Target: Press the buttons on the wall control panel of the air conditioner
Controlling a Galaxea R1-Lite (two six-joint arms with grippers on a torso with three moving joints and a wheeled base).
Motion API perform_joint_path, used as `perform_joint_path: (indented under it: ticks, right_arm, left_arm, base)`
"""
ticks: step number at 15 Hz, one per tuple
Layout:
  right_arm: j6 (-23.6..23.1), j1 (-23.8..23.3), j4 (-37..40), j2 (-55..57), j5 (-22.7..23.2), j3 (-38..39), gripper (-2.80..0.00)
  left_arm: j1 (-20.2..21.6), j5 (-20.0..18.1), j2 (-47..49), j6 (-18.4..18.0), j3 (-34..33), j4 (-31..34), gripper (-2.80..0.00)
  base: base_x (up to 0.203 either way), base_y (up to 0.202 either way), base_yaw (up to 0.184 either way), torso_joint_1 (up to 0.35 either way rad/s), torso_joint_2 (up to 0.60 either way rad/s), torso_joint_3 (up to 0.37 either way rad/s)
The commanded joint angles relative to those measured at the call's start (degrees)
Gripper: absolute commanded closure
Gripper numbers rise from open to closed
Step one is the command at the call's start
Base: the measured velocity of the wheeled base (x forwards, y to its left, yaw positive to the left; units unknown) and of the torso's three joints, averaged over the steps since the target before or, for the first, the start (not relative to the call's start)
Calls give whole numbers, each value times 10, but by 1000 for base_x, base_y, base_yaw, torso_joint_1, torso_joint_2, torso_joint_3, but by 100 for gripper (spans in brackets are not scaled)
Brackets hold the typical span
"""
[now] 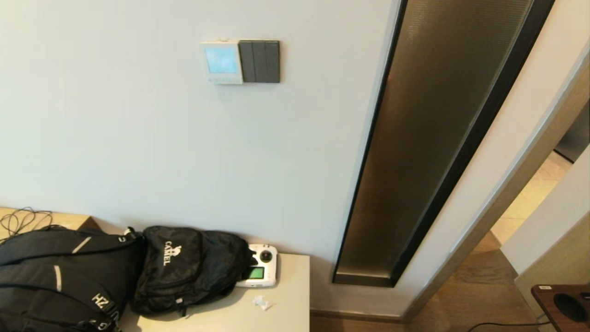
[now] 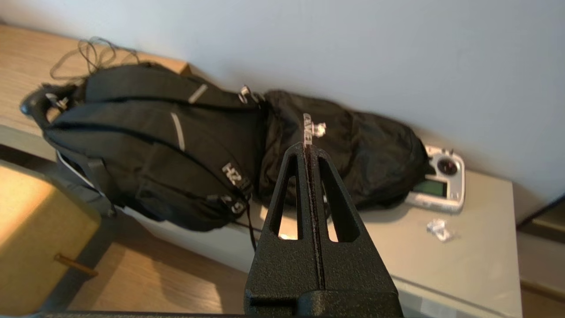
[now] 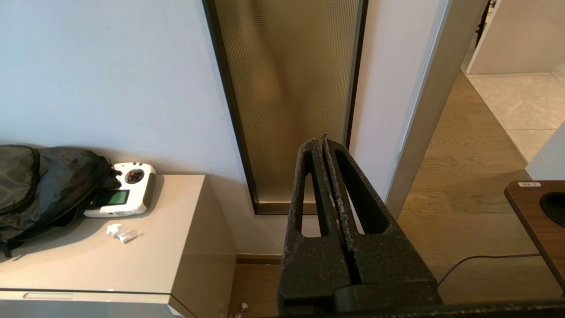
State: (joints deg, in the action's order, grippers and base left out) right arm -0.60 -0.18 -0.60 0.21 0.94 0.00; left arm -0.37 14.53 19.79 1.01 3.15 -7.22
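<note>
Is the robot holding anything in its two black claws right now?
No. The left gripper and the right gripper are both shut on nothing, low beside the beige cabinet, far from the small white wall control panel.

Panel (image 1: 221,62): white casing, screen lit pale blue; buttons (image 1: 221,80) pale, in a strip under the screen. Switch plate (image 1: 260,61) beside it: dark grey, three rockers. Wall (image 1: 138,138): plain pale grey-blue. Glass strip (image 1: 433,138): bronze-brown, fine mesh texture, black frame. Backpacks (image 1: 115,276): black; white "CAMEL" lettering and logo on one, grey stripes and white letters on the other. Controller (image 1: 260,272): white, green screen, black knob. Cabinet (image 1: 286,304): beige top. Floor (image 3: 463,168): light brown wood grain. Left gripper (image 2: 310,152) and right gripper (image 3: 323,143): matte black, grainy surface.
</note>
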Motion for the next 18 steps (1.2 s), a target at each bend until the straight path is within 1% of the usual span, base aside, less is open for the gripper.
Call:
perform_joint_path:
  ticks: [1,2,4,5,7,8,9,10,13,18]
  right_arm:
    - [0,0,0,1,0,0,0]
    - [0,-1,0,1,0,0,0]
    - [0,-1,0,1,0,0,0]
    - [0,-1,0,1,0,0,0]
    - [0,-1,0,1,0,0,0]
    - [0,-1,0,1,0,0,0]
    - [0,-1,0,1,0,0,0]
    - [0,-1,0,1,0,0,0]
    - [1,-1,0,1,0,0,0]
    - [1,-1,0,1,0,0,0]
  left_arm:
    - [6,-6,-32,0,-21,-1,0]
    - [6,-18,-48,-2,-22,0,0]
    - [7,-61,-90,-6,-21,9,0]
    - [7,-71,-110,-7,-19,24,0]
    - [7,-89,-151,-8,-8,82,0]
    - [7,-111,-179,-9,-4,106,0]
    - [7,-129,-198,-11,-7,119,0]
    - [7,-138,-199,-14,-10,124,0]
    - [6,-139,-197,-21,-10,124,0]
    - [6,-140,-197,-11,-12,117,0]
  base:
    - [0,0,0,0,0,0]
    - [0,0,0,0,0,0]
    - [0,0,0,0,0,0]
    - [0,0,0,0,0,0]
    - [0,0,0,0,0,0]
    - [0,0,0,0,0,0]
    - [0,0,0,0,0,0]
    - [0,0,0,0,0,0]
    - [0,0,0,0,0,0]
    - [0,0,0,0,0,0]
